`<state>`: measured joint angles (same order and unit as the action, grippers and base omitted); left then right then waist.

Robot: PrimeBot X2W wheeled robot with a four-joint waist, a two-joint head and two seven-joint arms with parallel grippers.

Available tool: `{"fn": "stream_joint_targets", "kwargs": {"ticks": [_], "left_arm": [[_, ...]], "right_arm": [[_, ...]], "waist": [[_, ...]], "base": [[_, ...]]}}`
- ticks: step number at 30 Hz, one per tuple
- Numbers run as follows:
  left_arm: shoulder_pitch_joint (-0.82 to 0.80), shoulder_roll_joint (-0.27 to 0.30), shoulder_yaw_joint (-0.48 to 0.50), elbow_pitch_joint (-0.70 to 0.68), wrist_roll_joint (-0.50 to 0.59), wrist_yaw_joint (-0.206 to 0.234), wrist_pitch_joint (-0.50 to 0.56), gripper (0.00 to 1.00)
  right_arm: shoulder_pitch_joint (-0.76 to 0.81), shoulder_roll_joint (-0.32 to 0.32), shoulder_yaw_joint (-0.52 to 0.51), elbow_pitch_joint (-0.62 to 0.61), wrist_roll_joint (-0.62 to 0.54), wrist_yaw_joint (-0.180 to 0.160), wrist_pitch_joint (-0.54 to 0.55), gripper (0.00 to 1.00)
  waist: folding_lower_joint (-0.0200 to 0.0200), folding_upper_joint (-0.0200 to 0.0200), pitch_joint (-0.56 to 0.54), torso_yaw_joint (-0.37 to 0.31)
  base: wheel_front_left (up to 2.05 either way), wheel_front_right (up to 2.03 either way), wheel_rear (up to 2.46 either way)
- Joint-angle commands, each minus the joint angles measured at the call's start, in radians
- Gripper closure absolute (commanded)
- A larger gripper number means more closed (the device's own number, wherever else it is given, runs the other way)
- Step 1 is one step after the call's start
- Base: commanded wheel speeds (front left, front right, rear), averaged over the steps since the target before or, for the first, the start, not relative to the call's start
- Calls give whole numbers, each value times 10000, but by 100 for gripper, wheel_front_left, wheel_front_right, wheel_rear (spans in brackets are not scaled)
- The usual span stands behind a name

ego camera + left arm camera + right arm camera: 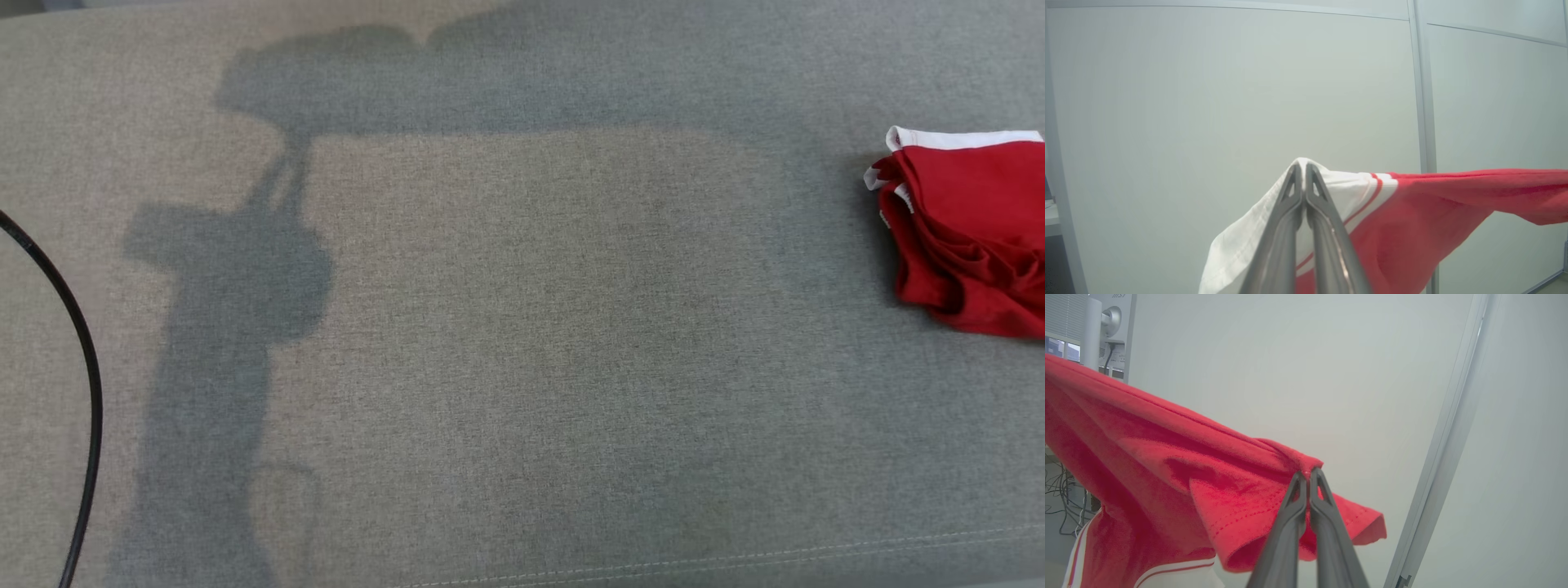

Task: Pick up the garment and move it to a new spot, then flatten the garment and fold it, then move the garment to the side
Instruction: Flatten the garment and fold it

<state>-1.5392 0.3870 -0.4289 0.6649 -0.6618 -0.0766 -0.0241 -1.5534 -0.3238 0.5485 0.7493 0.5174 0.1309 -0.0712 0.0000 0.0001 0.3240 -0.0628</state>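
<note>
The head view looks down on a grey cloth-covered desk (522, 327) with a stitched seam along its near edge. Across it falls a broad shadow (237, 278) in the shape of an arm joined to a long bar.

Both wrist views look out at pale wall panels (1208, 81). In front of them the garment (1412, 220) hangs in the air, red with a white part crossed by one red stripe. It is stretched between the two tools.

The left tool (1303, 165) is clenched on the white part, and the red cloth runs off to that view's right. The right tool (1308, 473) is clenched on a bunched red hem with a line of stitching, and the rest of the garment spreads to that view's left and downward.

At the right edge of the head view a folded red cloth (971, 237) with white edging lies on the desk, cut off by the frame. It is not part of the held garment but a second piece.

A grey frame post (1423, 102) divides the wall panels. The back of a monitor (1112, 322) and some loose wires (1061, 506) show past the garment in the right wrist view.

One black cable (86, 367) curves down the left side of the head view.

Counted: two tools, one held garment, one folded cloth, one cable.
</note>
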Motion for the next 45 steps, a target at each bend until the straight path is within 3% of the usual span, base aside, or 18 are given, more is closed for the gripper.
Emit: {"fn": "stream_joint_targets", "kwargs": {"ticks": [1,4,7,12,17,20,26,30,36,45], "left_arm": [[49,473,-3,102,293,-107,-164,100],[763,473,-337,239,687,-177,-1243,100],[2498,341,-368,-94,765,196,-2082,100],[6300,110,249,-2144,1073,1541,-2367,100],[10058,-449,470,-4185,1298,2338,-2373,100],[11145,-457,532,-4604,1263,2625,-2374,100],[13476,-439,494,-5797,991,3183,-2243,100],[14471,-360,434,-6381,879,3535,-1971,100],[15185,-420,360,-6822,578,3729,-1640,100],[15828,-689,222,-7152,532,4249,-1545,100]], "right_arm": [[435,259,317,-3,363,-2,39,100],[1553,-116,1470,-263,1460,-2,325,100],[3287,-928,2213,-982,2540,-2,314,100],[6361,-1796,2281,-2205,4066,-2,-402,100],[8923,-2115,1781,-3083,4491,-2,-1334,100],[9728,-2036,1550,-3378,4368,-2,-1509,100],[11707,-1600,112,-3627,2958,-2,-1782,100],[12970,-982,-1226,-3672,1922,-2,-1770,100],[14467,85,-2887,-4226,759,-2,-1220,100],[16130,1466,-4305,-5689,-747,-2,-310,100]], "waist": [[0,-1,63,-4],[0,-1,186,148],[0,-1,426,443],[0,-1,749,767],[0,-1,423,861],[0,-1,227,780],[0,-1,-375,706],[0,-1,-723,808],[0,-1,-1033,999],[0,-1,-1475,1151]], "base": [[0,0,0],[0,0,0],[0,0,0],[0,0,0],[0,0,0],[0,0,0],[0,0,0],[0,0,0],[0,0,0],[0,0,0]]}}
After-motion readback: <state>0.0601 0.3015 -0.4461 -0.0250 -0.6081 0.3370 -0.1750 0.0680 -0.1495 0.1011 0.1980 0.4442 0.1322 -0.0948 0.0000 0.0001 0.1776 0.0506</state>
